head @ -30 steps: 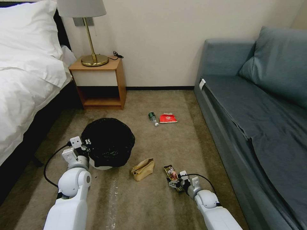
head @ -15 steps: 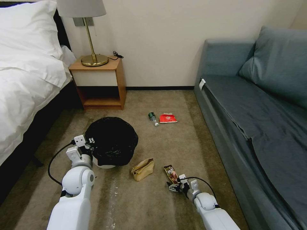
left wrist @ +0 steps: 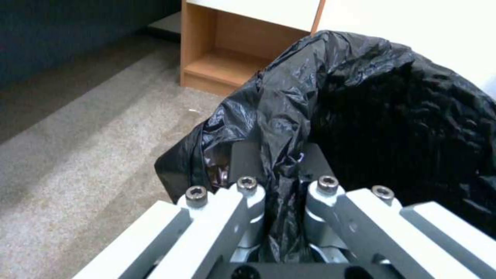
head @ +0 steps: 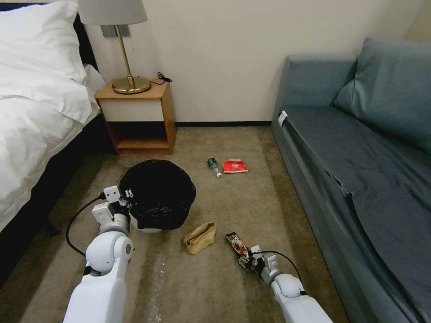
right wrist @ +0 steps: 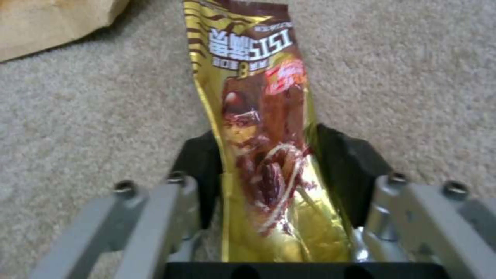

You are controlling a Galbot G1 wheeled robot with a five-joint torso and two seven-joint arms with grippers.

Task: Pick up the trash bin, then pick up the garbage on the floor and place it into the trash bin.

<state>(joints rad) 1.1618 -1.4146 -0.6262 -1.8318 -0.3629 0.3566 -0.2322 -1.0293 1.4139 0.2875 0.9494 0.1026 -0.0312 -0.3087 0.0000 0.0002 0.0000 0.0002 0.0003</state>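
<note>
Wrist views: left fingers pinch bin liner; right fingers closing on snack wrapper.

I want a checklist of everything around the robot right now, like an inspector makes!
Surface: tan carpet, a pale streak near the robot.
Job's things: trash bin with black liner; paper bag, snack wrapper, bottle and red packet on the carpet.
Clutter: nothing seen.
Grippers: left gripper shut on the bin's rim and liner; right gripper closing around the wrapper.
Cables: black cable looping from the left wrist, another at the right; lamp cord.
Surroundings: bed, nightstand, lamp, blue sofa.
</note>
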